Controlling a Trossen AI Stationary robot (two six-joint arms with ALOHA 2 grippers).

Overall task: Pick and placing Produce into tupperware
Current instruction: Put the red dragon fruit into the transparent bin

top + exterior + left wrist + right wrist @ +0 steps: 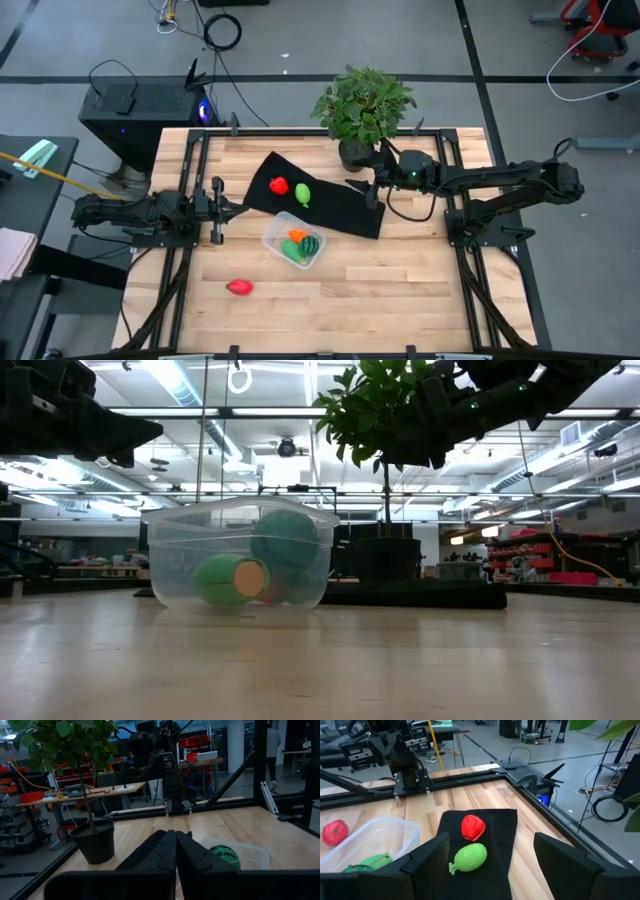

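Note:
The clear tupperware (pixel 293 243) stands on the wooden table just past the near edge of the black mat. In it lie an orange carrot (pixel 296 236), a dark striped green piece (pixel 311 244) and a lighter green piece (pixel 292 253). A red piece (pixel 279 185) and a light green piece (pixel 302 194) lie on the mat. Another red piece (pixel 239 287) rests on the bare wood near the front. My left gripper (pixel 238 208) hovers shut, left of the mat. My right gripper (pixel 490 839) is open above the mat's right end, facing the red piece (pixel 472 827) and green piece (pixel 469 857).
A potted plant (pixel 362 105) stands at the far edge of the table, its pot (pixel 355 152) beside the right gripper. The black mat (pixel 340 205) lies slantwise across the middle. Metal frame rails (pixel 190 190) run along the table's sides. Bare wood shows near the front.

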